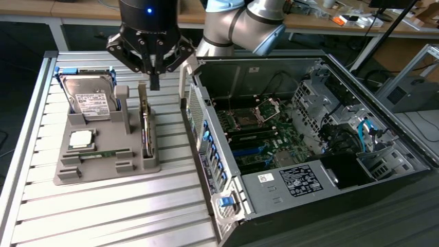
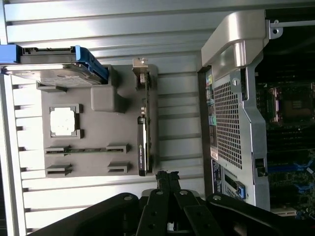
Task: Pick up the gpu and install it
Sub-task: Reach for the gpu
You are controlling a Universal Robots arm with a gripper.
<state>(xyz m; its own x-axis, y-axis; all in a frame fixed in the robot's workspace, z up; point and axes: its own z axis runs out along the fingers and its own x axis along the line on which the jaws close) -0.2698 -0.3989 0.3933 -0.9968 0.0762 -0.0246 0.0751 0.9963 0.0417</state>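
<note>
The gpu is a thin card standing on its long edge in a slot along one side of the grey holder tray. In the wrist view the gpu runs lengthwise down the tray, with a silvery bracket at one end. My gripper hangs in the air well above the tray, a little to the side of the card, its fingers shut together with nothing between them. The wrist view shows the black fingertips pressed together, a little off the card's near end and apart from it.
The tray also holds a silver hard drive in a blue frame, a square processor chip and a green memory stick. The open computer case lies at the exterior view's right, its motherboard exposed. A slatted metal table carries everything.
</note>
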